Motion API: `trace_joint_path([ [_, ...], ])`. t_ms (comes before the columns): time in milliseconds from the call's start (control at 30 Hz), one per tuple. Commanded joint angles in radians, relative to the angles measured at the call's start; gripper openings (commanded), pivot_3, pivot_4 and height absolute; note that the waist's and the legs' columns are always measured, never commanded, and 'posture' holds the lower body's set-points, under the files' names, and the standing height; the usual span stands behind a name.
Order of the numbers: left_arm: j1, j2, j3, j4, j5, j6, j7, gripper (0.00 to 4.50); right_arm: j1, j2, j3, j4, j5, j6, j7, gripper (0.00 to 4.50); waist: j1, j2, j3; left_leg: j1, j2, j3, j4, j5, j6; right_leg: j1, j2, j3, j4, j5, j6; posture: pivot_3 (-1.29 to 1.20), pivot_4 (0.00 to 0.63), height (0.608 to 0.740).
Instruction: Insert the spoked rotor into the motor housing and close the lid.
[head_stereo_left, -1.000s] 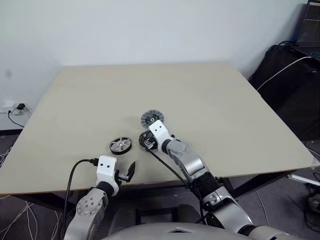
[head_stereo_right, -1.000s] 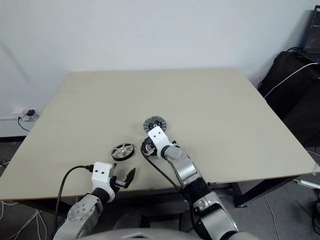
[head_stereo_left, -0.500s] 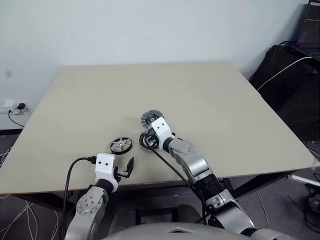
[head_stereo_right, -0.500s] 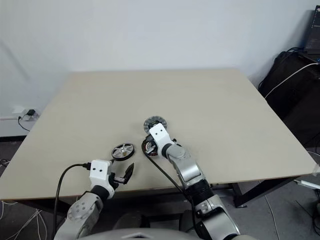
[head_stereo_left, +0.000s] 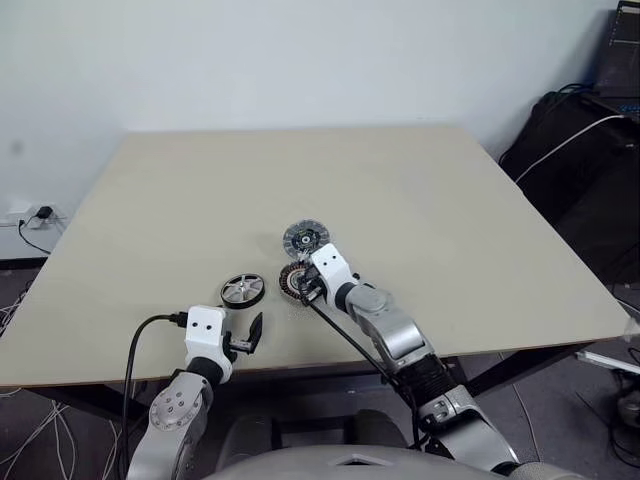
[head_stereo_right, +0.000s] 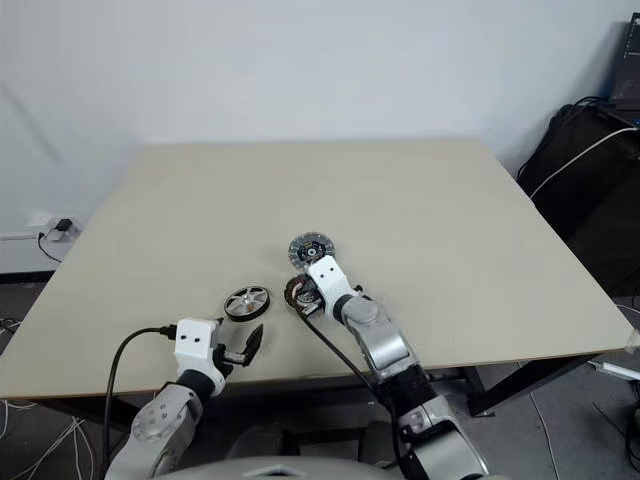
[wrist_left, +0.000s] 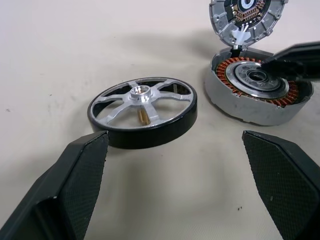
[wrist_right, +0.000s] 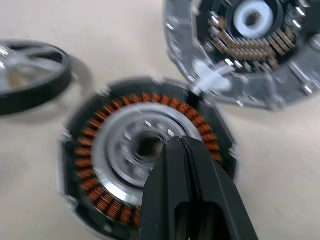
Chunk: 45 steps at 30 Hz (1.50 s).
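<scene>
Over on the left, the left gripper (wrist_left: 175, 175) sits wide open with nothing in it, parked near the table (head_stereo_left: 420, 190) edge. Just past it the spoked rotor (head_stereo_left: 242, 290) lies flat on the tabletop, untouched. Next to that is the motor housing (head_stereo_left: 295, 281), copper windings facing up, and the right gripper (wrist_right: 182, 145) is pinched fully closed with its tips over the housing's middle, maybe touching it, hard to say. The lid (head_stereo_left: 304, 239) lies right behind the housing.
</scene>
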Motion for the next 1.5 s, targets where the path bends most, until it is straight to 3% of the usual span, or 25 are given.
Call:
trace_joint_path([
  [33,-0.013,-0.002,0.0,-0.016,-0.002,-0.02,-0.007,4.5,-0.028,0.04,0.005,-0.094,0.023,-0.03,0.012,0.02,-0.002,0.0,0.0,0.0,0.0,0.0,0.0,0.0,0.0,0.0,0.0,0.0,0.0,0.0,0.0,0.0,0.0,0.74],
  [433,0.005,-0.008,0.003,-0.025,-0.004,-0.018,-0.002,4.5,0.004,-0.002,-0.004,0.039,-0.022,-0.022,-0.001,0.02,0.0,0.001,0.0,0.0,0.001,0.0,0.0,0.0,-0.001,0.0,0.001,0.0,0.0,0.001,-0.002,0.0,0.0,0.74],
  [800,-0.007,-0.006,-0.003,-0.018,-0.005,-0.013,-0.009,4.5,-0.003,0.03,-0.003,-0.116,0.018,-0.039,0.023,0.02,0.0,0.0,-0.002,0.0,0.002,0.0,0.0,0.0,-0.001,0.0,0.001,0.0,0.0,0.0,0.0,0.0,0.0,0.74],
  [1033,0.002,-0.003,0.002,-0.025,-0.008,-0.012,-0.009,4.5,-0.032,0.063,-0.007,-0.096,0.01,-0.057,0.004,0.02,0.001,0.0,-0.002,0.0,0.002,0.0,0.0,0.0,-0.001,-0.001,0.002,0.0,0.0,-0.001,-0.002,0.0,0.0,0.74],
  [1267,0.005,-0.007,0.002,-0.023,-0.008,-0.016,-0.006,4.5,0.02,0.003,0.026,0.013,-0.031,-0.022,0.019,0.02,0.001,0.0,-0.002,0.0,0.002,0.0,0.0,0.0,-0.002,0.0,0.001,0.0,0.0,0.0,-0.003,0.0,0.0,0.74],
  [1500,-0.001,-0.007,0.006,-0.011,-0.009,-0.018,-0.009,4.5,0.051,-0.04,0.0,-0.092,-0.01,0.025,0.036,0.02,0.005,0.001,-0.005,0.001,0.002,0.0,0.0,0.0,-0.002,0.001,0.001,-0.001,0.0,-0.001,-0.002,0.0,0.0,0.74],
])
